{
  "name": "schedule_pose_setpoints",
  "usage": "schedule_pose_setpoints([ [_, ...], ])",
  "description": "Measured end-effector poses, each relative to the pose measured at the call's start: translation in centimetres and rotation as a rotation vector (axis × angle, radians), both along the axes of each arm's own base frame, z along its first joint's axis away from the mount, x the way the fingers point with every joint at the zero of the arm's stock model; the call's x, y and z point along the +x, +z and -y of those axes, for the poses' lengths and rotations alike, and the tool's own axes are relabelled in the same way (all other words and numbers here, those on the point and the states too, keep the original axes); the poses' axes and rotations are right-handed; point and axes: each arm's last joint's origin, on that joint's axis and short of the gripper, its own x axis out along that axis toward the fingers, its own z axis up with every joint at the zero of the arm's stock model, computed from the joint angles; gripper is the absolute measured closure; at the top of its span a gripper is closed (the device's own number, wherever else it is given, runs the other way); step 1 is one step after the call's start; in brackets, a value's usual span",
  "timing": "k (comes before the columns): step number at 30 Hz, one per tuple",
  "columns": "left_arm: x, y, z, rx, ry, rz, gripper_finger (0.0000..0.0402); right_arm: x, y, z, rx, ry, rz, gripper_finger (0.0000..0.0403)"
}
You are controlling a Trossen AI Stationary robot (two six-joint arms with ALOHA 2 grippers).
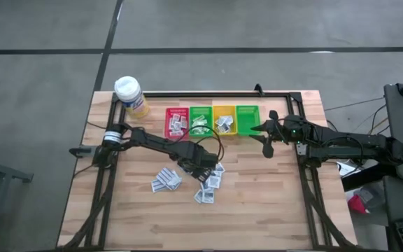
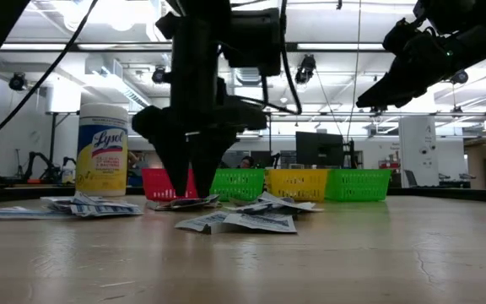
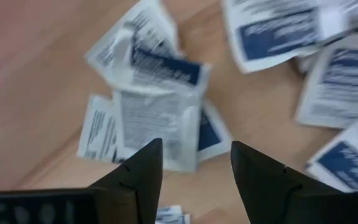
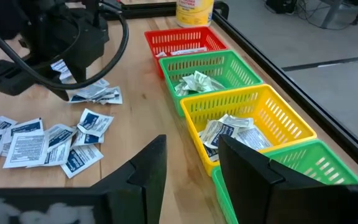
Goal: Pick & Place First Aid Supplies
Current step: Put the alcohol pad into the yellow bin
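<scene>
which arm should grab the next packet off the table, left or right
Left. Its hand is open and sits low over the loose packets mid-table, with one packet just ahead of its fingers. The right hand hangs raised beside the bins, away from the pile.

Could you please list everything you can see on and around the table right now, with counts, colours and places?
Sachets: many, exact count unclear, white with blue or grey print; loose in the table's middle, more inside the red, second and yellow bins.
Bins: four in a row at the far edge: red, green, yellow, green.
Wipes bottle: one, yellow with white cap, far-left corner beside the red bin.
Table: one, light wood with a dark frame.
Left hand: open, lowered onto the loose sachets.
Right hand: open, raised beside the right-hand green bin.
</scene>
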Motion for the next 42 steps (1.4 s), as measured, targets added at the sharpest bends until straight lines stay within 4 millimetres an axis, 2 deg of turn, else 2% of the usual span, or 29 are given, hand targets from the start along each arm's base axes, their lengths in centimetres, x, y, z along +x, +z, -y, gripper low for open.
schedule_pose_setpoints([
  [7, -0.5, -0.7, -0.1, 0.002, 0.037, -0.027, 0.0219, 0.0, 0.0, 0.0, 0.0, 0.0, 0.0, 0.0266],
  [31, -0.8, -1.3, -0.3, 0.053, 0.067, -0.037, 0.022, 0.0, 0.0, 0.0, 0.0, 0.0, 0.0, 0.0259],
  [42, -0.6, -1.1, -0.4, 0.071, 0.07, -0.026, 0.0264, 0.0, 0.0, 0.0, 0.006, -0.002, 0.002, 0.0257],
])
